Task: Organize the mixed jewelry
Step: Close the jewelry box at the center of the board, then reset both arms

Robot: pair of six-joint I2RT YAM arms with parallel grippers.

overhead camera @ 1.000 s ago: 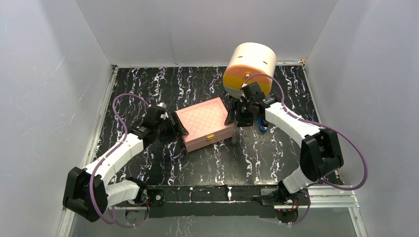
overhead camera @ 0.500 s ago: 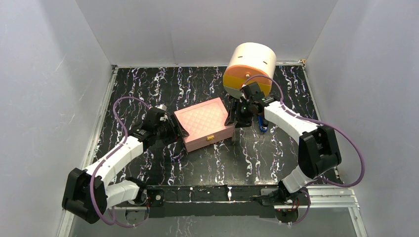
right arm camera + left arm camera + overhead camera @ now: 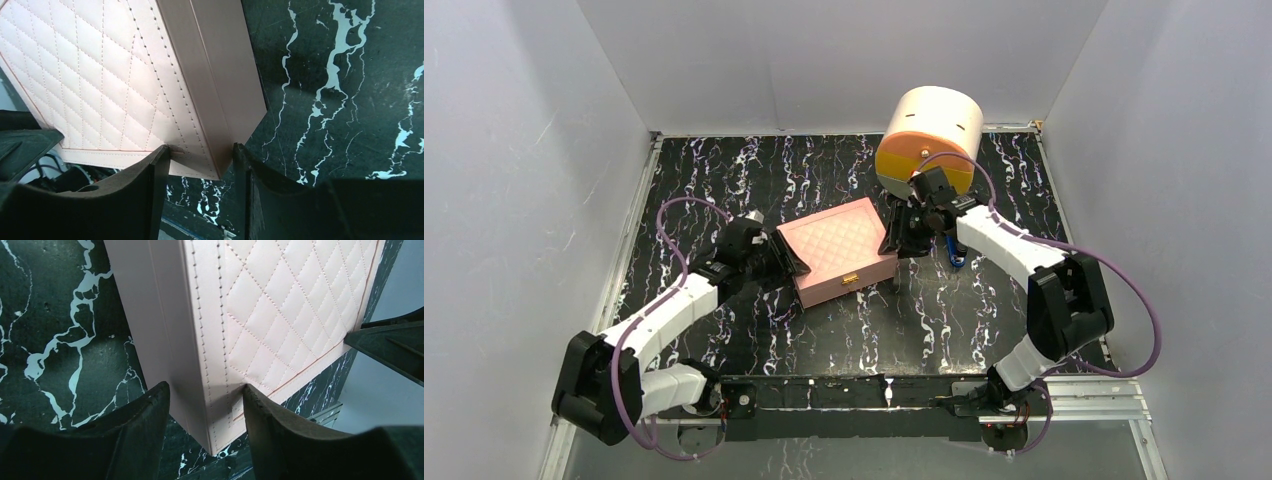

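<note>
Mixed jewelry: none in view; presumably inside shut pink quilted box. Likely tiny, light, slippery, easily lost; best pinched singly across the band.
Left gripper, right gripper: each spread astride an opposite box corner; firm pinch not evident.
Table: black marbled, hard, beneath box; grey walls around.

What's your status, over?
Left gripper, right gripper straddling opposite box corners, grip unconfirmed. Box closed. Jewelry not visible. Round container just past right gripper.

Bright even light, soft shadows, sharp focus.
</note>
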